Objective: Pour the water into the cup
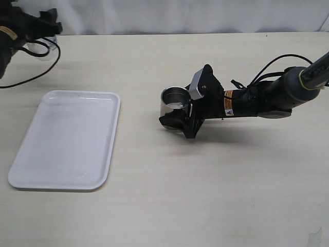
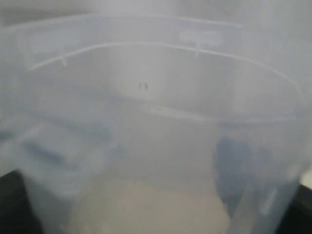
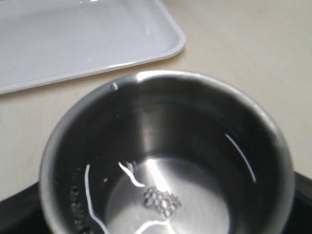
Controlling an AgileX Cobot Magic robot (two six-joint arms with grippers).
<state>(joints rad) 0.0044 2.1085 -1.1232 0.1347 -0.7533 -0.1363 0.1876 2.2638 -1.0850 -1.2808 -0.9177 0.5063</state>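
Observation:
The steel cup (image 1: 174, 101) stands on the table right of centre. My right gripper (image 1: 183, 103) is shut on the cup, one black finger on each side of it. In the right wrist view the cup (image 3: 161, 97) fills the frame, and clear water (image 3: 195, 185) with a small cluster of bubbles lies in its bottom. My left gripper (image 1: 42, 36) is at the far back left, shut on a translucent plastic container (image 1: 41, 48), held well away from the cup. That container (image 2: 156, 122) fills the left wrist view, with the dark fingers showing beside it at the lower corners.
A white rectangular tray (image 1: 114, 110) lies on the table's left half, to the left of the cup; its corner shows in the right wrist view (image 3: 165, 34). A black cable (image 1: 31, 77) hangs in a loop from my left arm at the back left.

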